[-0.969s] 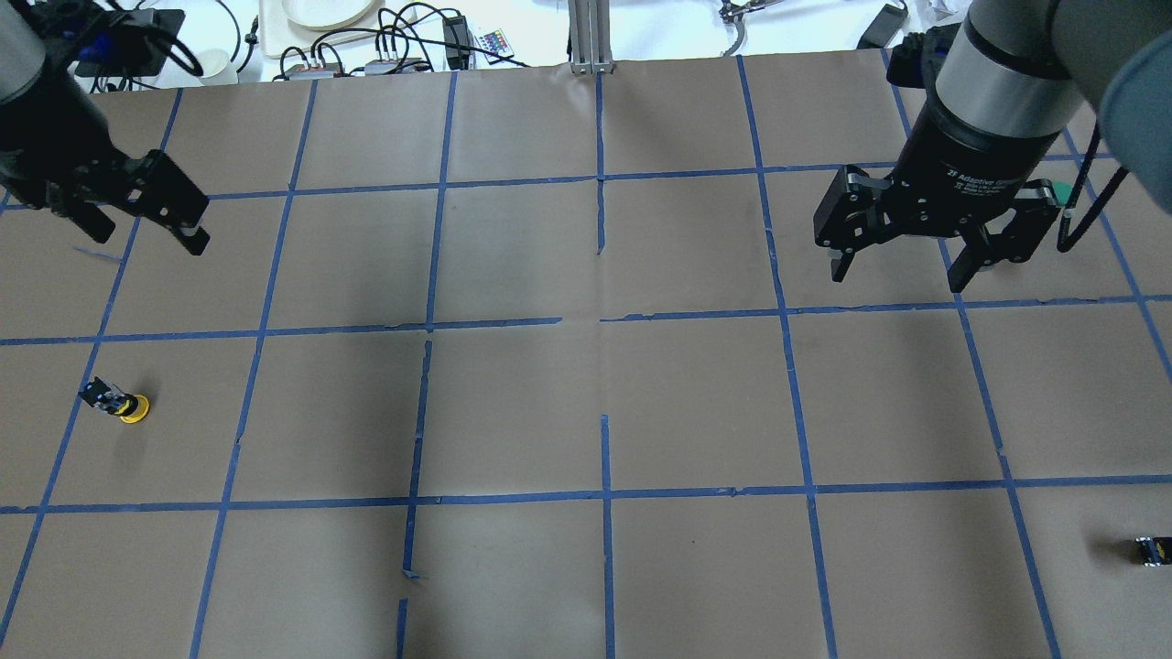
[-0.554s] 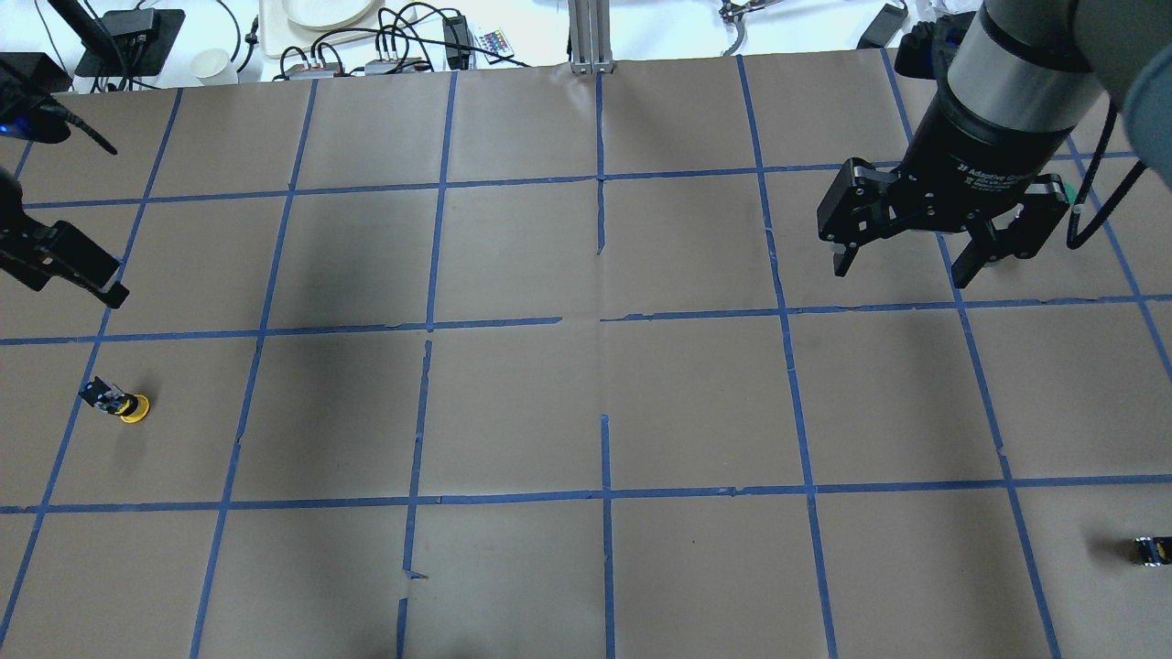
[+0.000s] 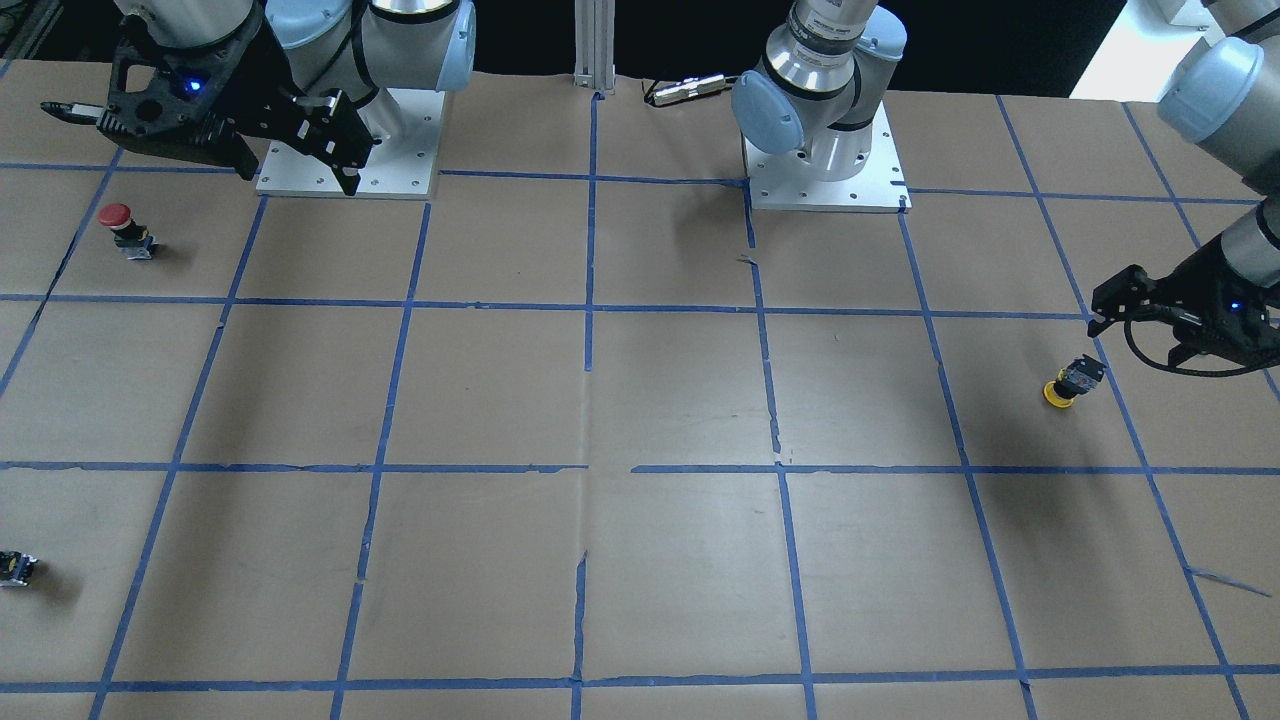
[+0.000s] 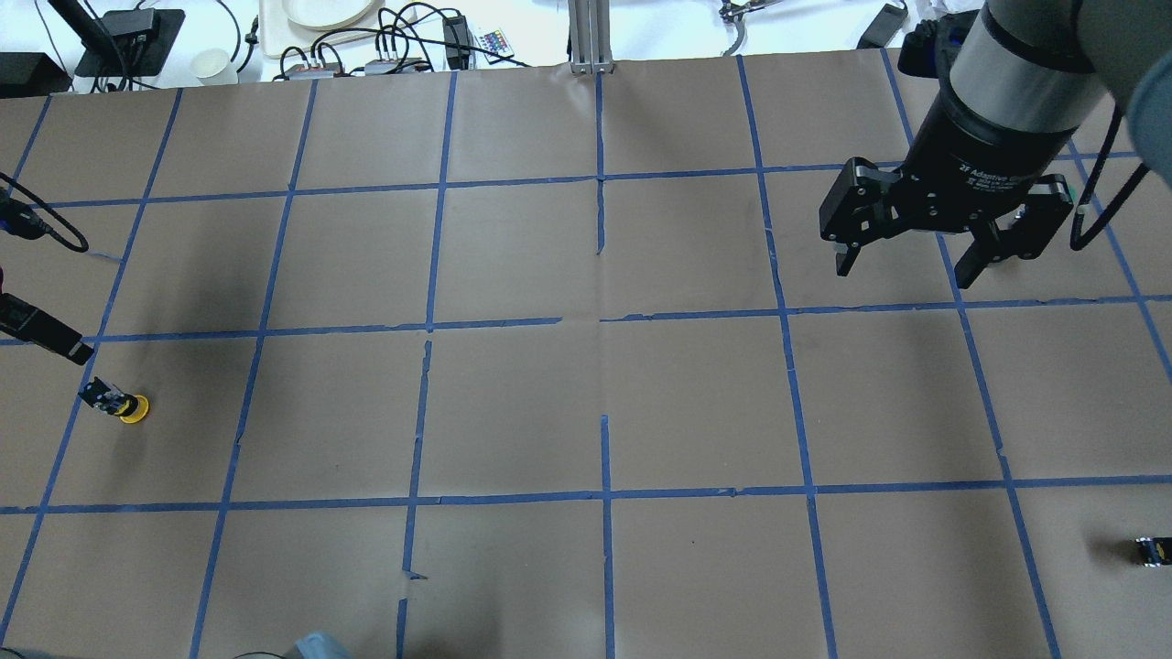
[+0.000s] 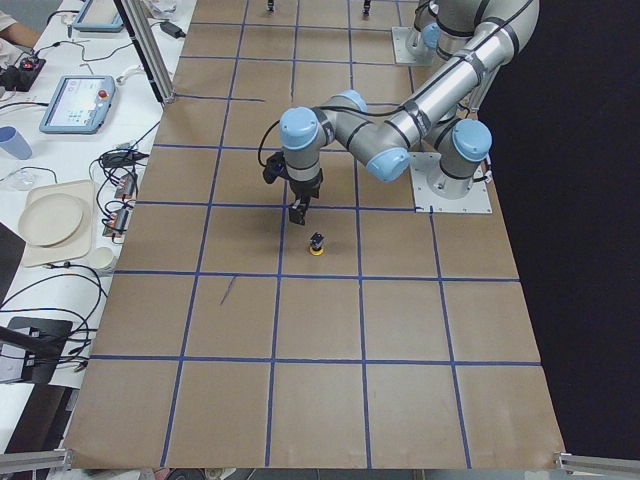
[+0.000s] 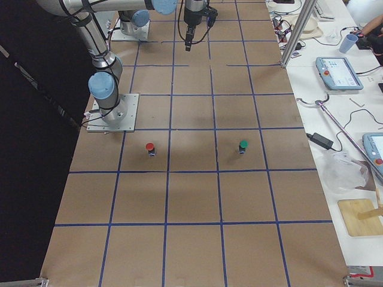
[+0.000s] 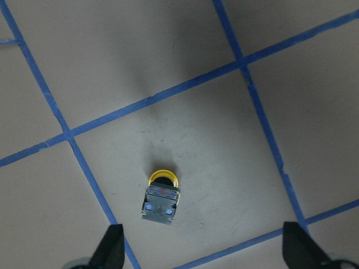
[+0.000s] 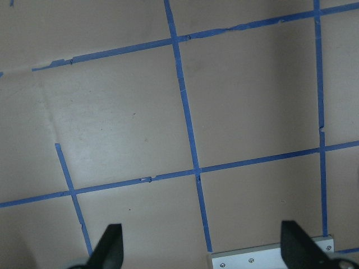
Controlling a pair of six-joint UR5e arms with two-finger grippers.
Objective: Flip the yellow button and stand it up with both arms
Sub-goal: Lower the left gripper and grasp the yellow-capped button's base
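Hovering left gripper (image 7: 203, 258): the black two-finger gripper is spread wide and holds nothing. It hangs above the table, and in the left wrist view the button lies ahead of its fingertips, not between them.
Yellow button (image 7: 161, 197): a small push-button switch with a round yellow mushroom cap on a black-and-grey blocky body. It seems to rest cap-down with its terminal end up, untouched, in a taped square near the table's left end.
Right gripper (image 4: 902, 267): the black two-finger gripper also has its fingers apart and empty. It is raised over the far right squares, well apart from the button.
Table (image 4: 513, 403): brown paper with a grid of blue tape.
Done: nothing, as I judge it; the button is neither gripped nor turned.
Left: close on the body, lift, turn it over between the two grippers, and stand it cap-up.
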